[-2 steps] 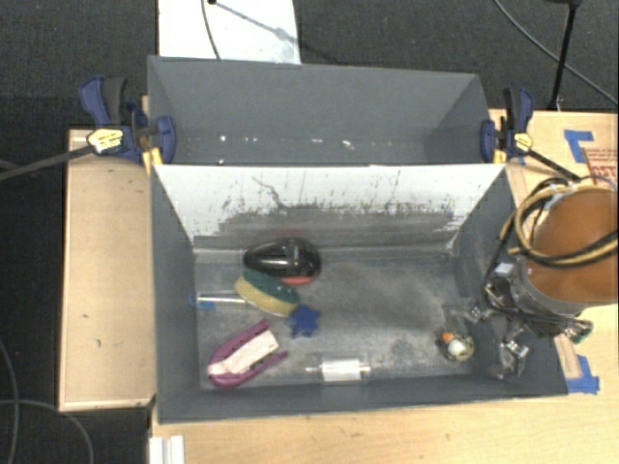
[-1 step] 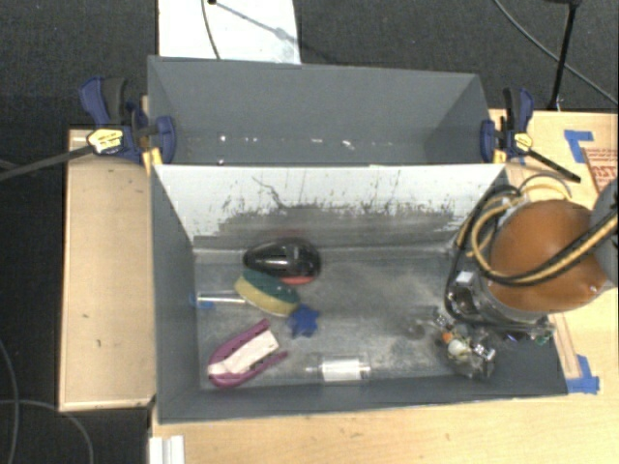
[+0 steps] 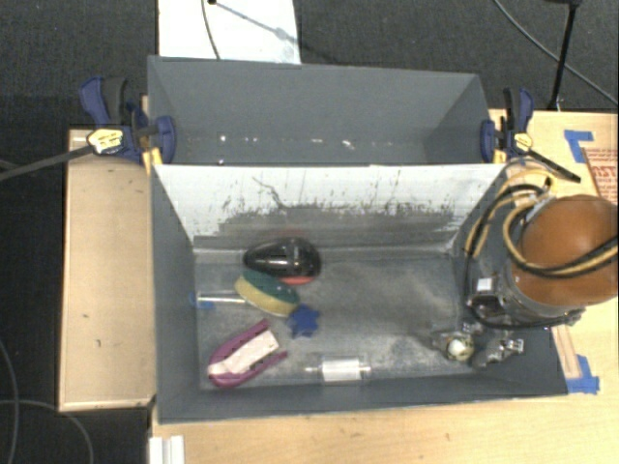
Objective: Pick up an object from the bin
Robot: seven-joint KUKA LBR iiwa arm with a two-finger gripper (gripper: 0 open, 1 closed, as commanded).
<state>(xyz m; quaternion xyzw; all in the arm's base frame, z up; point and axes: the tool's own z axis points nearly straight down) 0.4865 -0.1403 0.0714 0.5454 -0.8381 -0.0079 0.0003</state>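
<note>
The hand [image 3: 474, 344] sits low over the bin [image 3: 319, 216] floor at the lower right of the frame, close to the right wall, with the orange-capped wrist and its cables above it. Whether it is open or closed cannot be told from here, and nothing can be made out in its hold. The floor just under it looks bare.

Everything loose lies in the left half, well apart from the hand. The nearest is a small clear tube [image 3: 338, 368] lying flat by the lower wall, at lower middle. Farther left is a pink-and-white piece [image 3: 244, 354], above it a little blue toy [image 3: 305, 322], a yellow-and-green piece [image 3: 266, 293] and a black oval [image 3: 282, 257] with a red edge, near the back wall.

The tube is probably the easiest pick: light and stiff, but smooth and round, so it may roll or slip. It should be taken across its middle, square to its long axis. The black oval looks hard and glossy, best held across its narrow width. The blue toy is small and easily missed.
</note>
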